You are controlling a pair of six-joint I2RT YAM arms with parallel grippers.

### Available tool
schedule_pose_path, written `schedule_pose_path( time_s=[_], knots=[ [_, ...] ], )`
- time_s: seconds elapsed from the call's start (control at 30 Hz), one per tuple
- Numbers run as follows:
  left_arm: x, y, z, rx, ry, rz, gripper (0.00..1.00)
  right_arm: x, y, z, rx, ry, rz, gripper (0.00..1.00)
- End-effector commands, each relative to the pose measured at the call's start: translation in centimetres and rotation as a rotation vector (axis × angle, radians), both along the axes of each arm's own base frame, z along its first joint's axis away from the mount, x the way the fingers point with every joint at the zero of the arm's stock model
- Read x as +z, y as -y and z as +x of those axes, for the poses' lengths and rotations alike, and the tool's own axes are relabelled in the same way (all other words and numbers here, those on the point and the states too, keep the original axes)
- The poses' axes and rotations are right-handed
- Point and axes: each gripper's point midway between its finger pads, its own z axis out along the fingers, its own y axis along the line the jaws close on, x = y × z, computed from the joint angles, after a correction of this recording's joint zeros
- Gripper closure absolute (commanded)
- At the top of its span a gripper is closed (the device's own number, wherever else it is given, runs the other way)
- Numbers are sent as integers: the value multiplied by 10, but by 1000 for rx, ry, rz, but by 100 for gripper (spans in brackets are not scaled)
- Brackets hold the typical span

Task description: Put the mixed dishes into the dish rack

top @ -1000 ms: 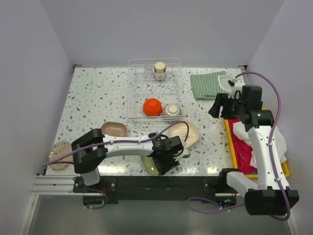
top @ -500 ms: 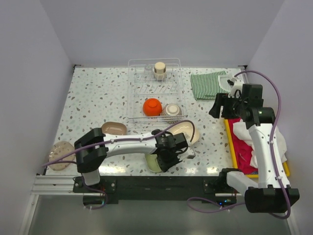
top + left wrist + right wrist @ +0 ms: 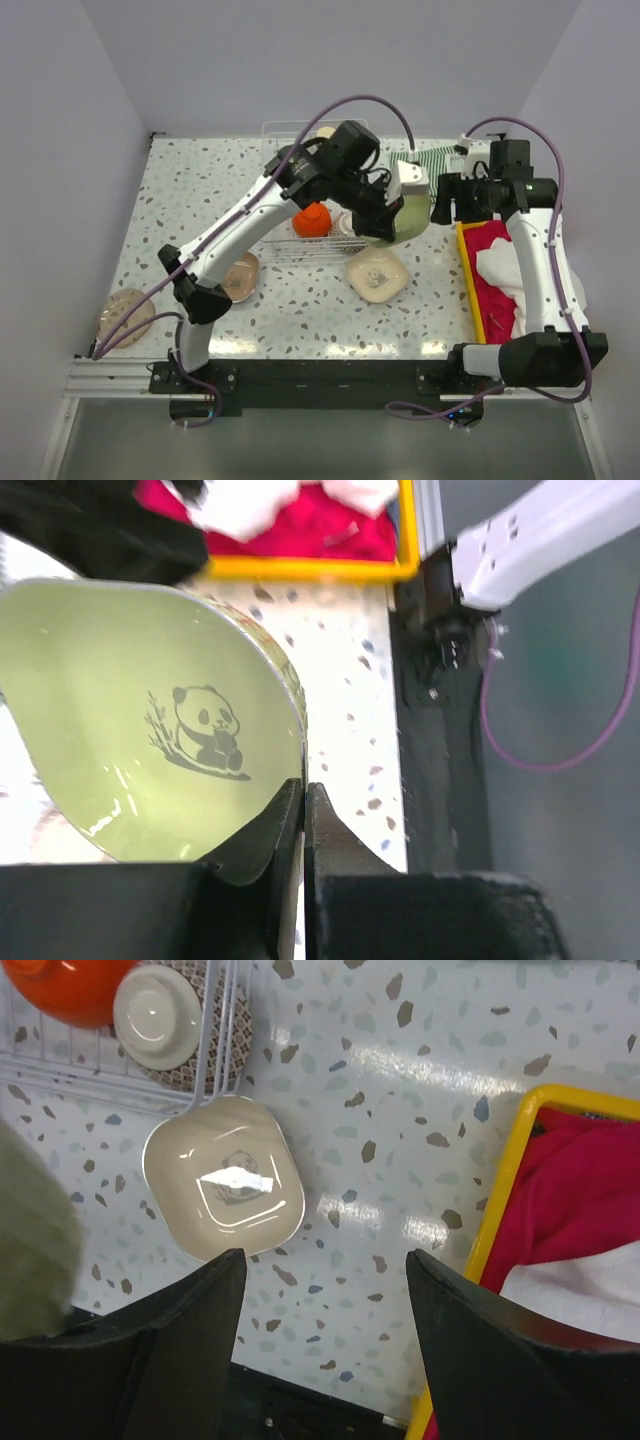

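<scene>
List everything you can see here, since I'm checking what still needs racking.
dish rack: one, clear wire, far middle of table
orange-red bowl: one, in the rack
patterned bowl: one, brown with a cream base, in the rack beside the orange-red bowl
cup: one, cream, rack's far end
green plate: one, panda print, held up
cream plate: one, on the table before the rack
brown plate: one, table, partly hidden
round plate: one, pale, near left
striped cloth: one, green-white, far right
tray: one, yellow, holding red and white cloths
left claw: shut on the green plate
right claw: open, empty
</scene>
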Motion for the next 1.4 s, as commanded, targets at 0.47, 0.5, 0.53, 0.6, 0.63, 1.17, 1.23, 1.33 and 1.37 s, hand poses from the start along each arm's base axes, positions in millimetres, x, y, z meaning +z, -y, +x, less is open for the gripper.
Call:
schedule_pose_path(
  time_s=[0.47,0.5,0.53,0.6,0.63,1.17,1.23,1.33,1.37],
  knots=[
    [53,-40,238,504,-150,-720,100,-5,22,85,-68,-35,-89,30],
    [56,-38,242,520,-205,-746,100,-7,24,86,-72,-38,-97,30],
    [48,-35,254,528,-224,-772,100,-8,25,88,-75,-35,-103,30],
    [46,-36,261,548,-317,-817,100,-13,26,90,-81,-37,-107,30],
    [45,-34,266,537,-313,-857,100,-16,27,90,-80,-44,-109,30],
    [-16,-48,303,717,-726,-950,100,-27,42,80,-65,-78,-216,30],
    [-19,-52,307,749,-754,-935,100,-29,44,76,-61,-86,-223,30],
    [-22,-58,312,776,-781,-926,100,-31,44,75,-56,-93,-235,30],
    [-24,-58,313,781,-785,-922,100,-31,45,75,-55,-93,-240,30]
  ],
)
